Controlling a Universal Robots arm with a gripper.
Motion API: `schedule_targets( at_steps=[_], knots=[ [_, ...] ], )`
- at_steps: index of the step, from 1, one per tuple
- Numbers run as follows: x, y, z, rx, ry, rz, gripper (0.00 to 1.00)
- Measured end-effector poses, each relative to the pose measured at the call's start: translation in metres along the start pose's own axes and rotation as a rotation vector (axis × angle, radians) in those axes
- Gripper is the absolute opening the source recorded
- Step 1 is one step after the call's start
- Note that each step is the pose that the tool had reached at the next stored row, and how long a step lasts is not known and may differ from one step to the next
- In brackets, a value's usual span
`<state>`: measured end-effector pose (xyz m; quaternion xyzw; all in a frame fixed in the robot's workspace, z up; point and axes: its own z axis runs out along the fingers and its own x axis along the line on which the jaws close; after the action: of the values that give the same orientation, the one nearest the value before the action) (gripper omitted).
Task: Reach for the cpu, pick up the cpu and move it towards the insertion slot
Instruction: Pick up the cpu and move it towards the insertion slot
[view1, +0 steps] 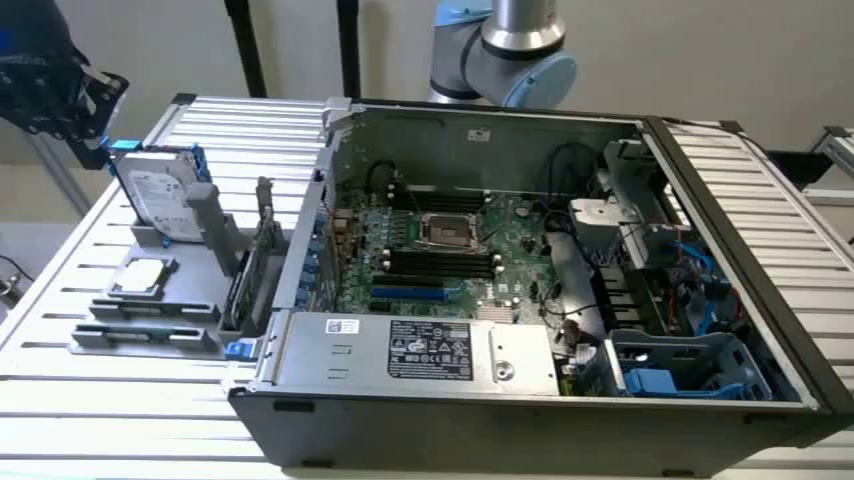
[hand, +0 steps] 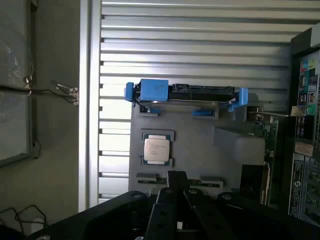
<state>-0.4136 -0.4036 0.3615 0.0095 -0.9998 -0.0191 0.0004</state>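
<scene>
1. The gripper (view1: 74, 105) hangs high, well apart from the drive (view1: 160, 195), and seems to carry nothing. I cannot tell whether it is spread or pressed together.
2. The cpu (hand: 156, 149) lies flat in a grey holder (hand: 200, 150), just beside the drive's broad face, untouched.
3. The slot (view1: 450, 232) sits on the green board (view1: 523, 232) inside the case (view1: 400, 425), well apart from the drive.
4. I judge the step in hand to be the reach. Centre over the cpu and come straight down, keeping clear of the upright drive and its blue rails.
5. Square the gripper to the cpu's edges before gripping. The cpu is thin and flat, so a skewed hold would likely tip it or slip off.
</scene>
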Motion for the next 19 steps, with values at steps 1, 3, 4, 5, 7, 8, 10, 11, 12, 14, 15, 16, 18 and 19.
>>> schedule_targets(
  at_steps=[1, 3, 4, 5, 7, 8, 10, 11, 12, 14, 15, 16, 18, 19],
  knots=[
    [0.0, 0.0, 0.0, 0.0, 0.0001, 0.0, 0.11],
    [0.0, 0.0, 0.0, 0.0, 0.0, 0.0, 0.11],
    [0.0, 0.0, 0.0, 0.0, 0.0, 0.0, 0.11],
    [0.0, 0.0, 0.0, 0.0, 0.0, 0.0, 0.11],
    [0.0, 0.0, 0.0, 0.0, 0.0001, 0.0, 0.11],
    [0.0, 0.0, 0.0, 0.0, 0.0001, 0.0, 0.11],
    [0.0, 0.0, 0.0, 0.0, 0.0001, 0.0, 0.11],
    [0.0, 0.0, 0.0, 0.0, 0.0001, 0.0, 0.11],
    [0.0, 0.0, 0.0, 0.0, 0.0, 0.0, 0.11],
    [0.001, 0.0008, 0.0, 0.0001, -0.0007, 0.0, 0.11],
    [0.003, 0.0015, 0.0002, 0.0001, -0.0015, 0.0, 0.11],
    [0.006, 0.0029, 0.0006, 0.0, -0.0021, 0.0, 0.11],
    [0.011, 0.0048, 0.0014, 0.0, -0.0033, 0.0, 0.11],
    [0.014, 0.0057, 0.0019, 0.0001, -0.0038, 0.0, 0.11]
  ],
)
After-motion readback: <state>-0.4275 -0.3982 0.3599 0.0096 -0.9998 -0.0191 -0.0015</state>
